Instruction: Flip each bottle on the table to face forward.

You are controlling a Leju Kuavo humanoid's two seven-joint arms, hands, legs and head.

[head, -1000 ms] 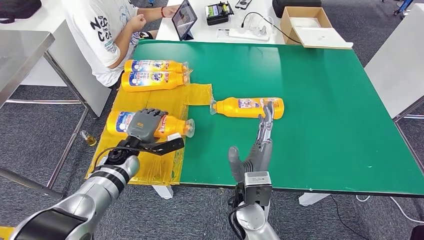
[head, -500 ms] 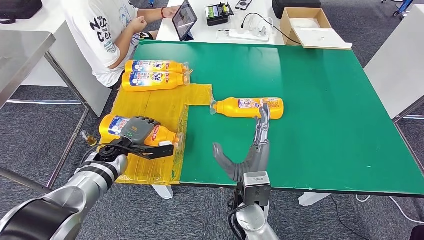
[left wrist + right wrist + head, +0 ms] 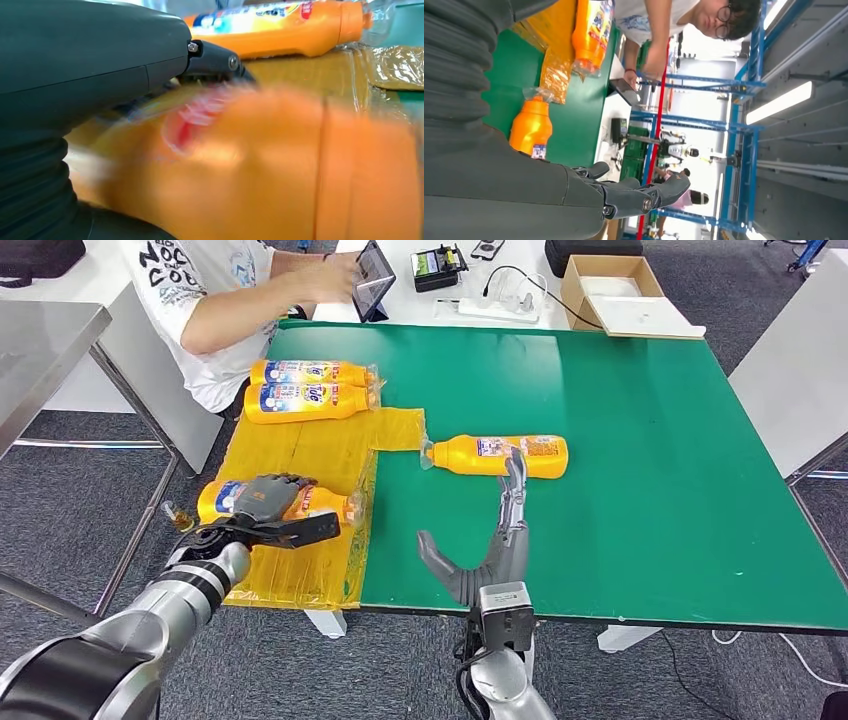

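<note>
Left hand: the left hand (image 3: 268,502) is wrapped over an orange detergent bottle (image 3: 222,498) at the near-left corner of the bench (image 3: 640,440), on the yellow plastic sheet (image 3: 310,450). Letting go of it.
Right hand: the right hand (image 3: 492,540) is released, fingers stretched toward the lone bottle (image 3: 495,454) on the green top, fingertips high above the table, well clear of it.
Other bottles: a pair of bottles (image 3: 310,390) lies side by side at the far end of the sheet, near a seated person (image 3: 215,300).
Doing it well: probably best to roll the bottle about its long axis, keeping it low over the sheet so it doesn't slip off the edge.
Hard to see: the left wrist view is a blurry orange smear, so no telling which face of the label is up. The fingers underneath are hidden too.
</note>
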